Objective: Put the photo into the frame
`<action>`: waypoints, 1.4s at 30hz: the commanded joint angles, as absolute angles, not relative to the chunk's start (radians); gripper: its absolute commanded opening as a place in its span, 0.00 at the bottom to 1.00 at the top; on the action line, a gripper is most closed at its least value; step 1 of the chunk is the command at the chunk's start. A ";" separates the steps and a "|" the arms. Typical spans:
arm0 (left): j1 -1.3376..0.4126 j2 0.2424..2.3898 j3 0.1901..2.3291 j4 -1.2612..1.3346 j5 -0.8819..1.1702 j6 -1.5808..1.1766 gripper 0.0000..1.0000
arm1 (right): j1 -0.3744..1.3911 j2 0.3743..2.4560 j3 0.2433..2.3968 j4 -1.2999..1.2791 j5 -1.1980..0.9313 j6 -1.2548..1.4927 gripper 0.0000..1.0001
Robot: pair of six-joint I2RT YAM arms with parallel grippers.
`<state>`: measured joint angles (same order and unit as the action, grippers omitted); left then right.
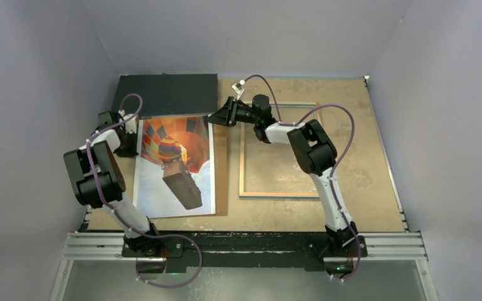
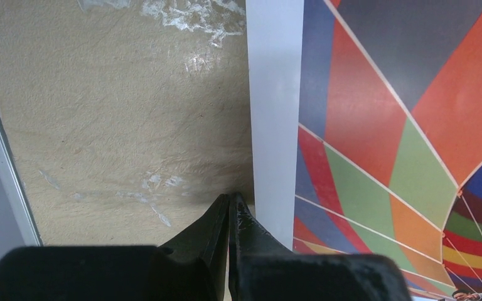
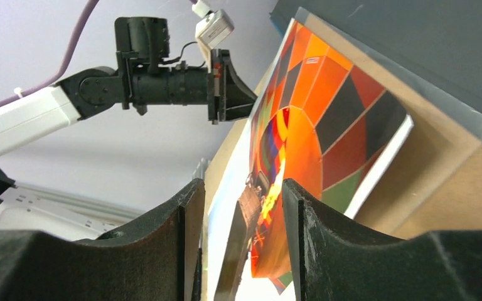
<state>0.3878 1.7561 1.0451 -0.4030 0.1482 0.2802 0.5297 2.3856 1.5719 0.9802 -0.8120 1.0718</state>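
Observation:
The photo, a hot-air balloon print, lies face up on a plain brown board at the table's left centre. The frame lies flat to its right, wood-coloured rim up with a thin blue outline. My left gripper is shut and empty. Its tips rest on the table just left of the photo's white margin. My right gripper is open and well above the table by the photo's far right corner. The photo shows between its fingers, and nothing is held.
A dark flat box lies at the back left, touching the photo's far edge. The brown board sticks out on the photo's right. Grey walls close in on three sides. The left arm shows in the right wrist view.

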 commanded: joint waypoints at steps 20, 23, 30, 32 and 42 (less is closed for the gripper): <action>0.395 1.764 1.070 -0.459 0.154 0.292 0.00 | 0.532 2.162 1.665 0.304 -0.435 0.562 0.70; 0.413 1.753 1.092 -0.486 0.164 0.310 0.00 | 0.541 2.063 1.495 0.329 -0.402 0.554 0.68; 0.425 1.738 1.093 -0.507 0.144 0.351 0.00 | 0.586 1.884 1.210 0.332 -0.386 0.565 0.65; 0.425 1.732 1.090 -0.513 0.143 0.358 0.00 | 0.609 1.841 1.134 0.366 -0.393 0.587 0.65; 0.425 1.693 1.060 -0.537 0.137 0.385 0.00 | 0.700 1.723 0.937 0.355 -0.385 0.622 0.68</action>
